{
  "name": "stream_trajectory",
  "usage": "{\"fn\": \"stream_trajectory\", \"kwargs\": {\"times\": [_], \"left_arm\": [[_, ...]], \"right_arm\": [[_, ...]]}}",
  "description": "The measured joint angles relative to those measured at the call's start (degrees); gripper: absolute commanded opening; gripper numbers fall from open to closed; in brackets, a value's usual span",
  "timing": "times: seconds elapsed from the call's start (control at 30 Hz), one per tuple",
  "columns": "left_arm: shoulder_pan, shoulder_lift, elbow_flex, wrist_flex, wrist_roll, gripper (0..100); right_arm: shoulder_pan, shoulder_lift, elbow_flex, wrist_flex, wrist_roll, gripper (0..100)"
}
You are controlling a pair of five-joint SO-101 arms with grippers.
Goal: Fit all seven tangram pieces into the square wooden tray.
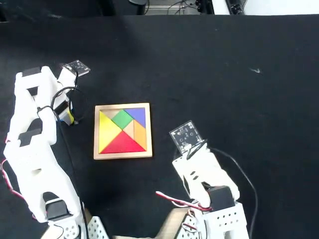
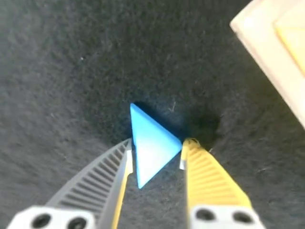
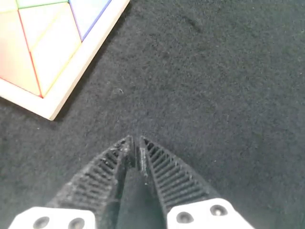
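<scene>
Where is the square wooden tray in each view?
High view: square wooden tray, left of centre, between the arms.
Left wrist view: its rim, past the left gripper holding a blue triangular piece.
Right wrist view: its corner, ahead of the right gripper.
Shared landmark: black cloth.

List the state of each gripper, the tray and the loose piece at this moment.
left gripper: shut on the blue triangle, fingers against its edges.
blue triangle: gripped, outside the tray.
right gripper: shut, empty, over the black cloth.
tray: six pieces seated, one corner gap unfilled.
</scene>
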Motion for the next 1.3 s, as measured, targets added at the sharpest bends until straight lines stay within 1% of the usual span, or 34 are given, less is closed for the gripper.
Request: {"fn": "stream_trajectory", "kwargs": {"times": [0.2, 0.47, 0.57, 0.63, 0.7, 0.77, 0.83, 0.93, 0.97, 1.0, 1.07, 1.13, 1.2, 1.3], "left_arm": [[0.9, 0.0, 0.4, 0.1, 2.4, 10], [1.4, -0.1, 0.0, 1.9, 2.9, 10], [1.4, -0.4, -2.9, 4.8, 3.9, 10], [1.5, -1.1, -6.2, 6.3, 5.7, 10], [1.7, -1.5, -10.9, 5.5, 9.2, 10], [3.1, -1.6, -15.9, 1.2, 16.3, 10], [5.0, -1.0, -19.6, -6.4, 26.0, 10], [7.1, 3.6, -22.5, -22.6, 42.3, 10], [7.6, 6.0, -22.7, -28.8, 46.5, 9], [8.2, 8.5, -22.8, -34.7, 48.8, 7], [9.5, 14.0, -24.2, -45.5, 49.0, 2], [11.1, 19.5, -27.3, -52.0, 48.3, 4], [12.4, 25.1, -32.1, -54.2, 46.9, 4], [13.7, 34.8, -41.8, -55.1, 46.2, 4]], "right_arm": [[0.0, 0.0, 0.0, 0.8, 0.0, 2.1], [0.0, 0.0, 0.0, 0.8, 0.0, 2.1], [0.0, 0.0, 0.0, 0.8, 0.0, 2.1], [0.0, 0.0, 0.0, 0.8, 0.0, 2.1], [0.0, 0.0, 0.0, 0.8, 0.0, 2.1], [0.0, 0.0, 0.0, 0.8, 0.0, 2.1], [0.0, 0.0, 0.0, 0.8, 0.0, 2.1], [0.0, 0.0, 0.0, 0.8, 0.0, 2.1], [0.0, 0.0, 0.0, 0.8, 0.0, 2.1], [0.0, 0.0, 0.0, 0.8, 0.0, 2.1], [0.0, 0.0, 0.0, 0.8, 0.0, 2.1], [0.0, 0.0, 0.0, 0.8, 0.0, 2.1], [0.0, 0.0, 0.0, 0.8, 0.0, 2.1], [0.0, 0.0, 0.0, 0.8, 0.0, 2.1]]}}
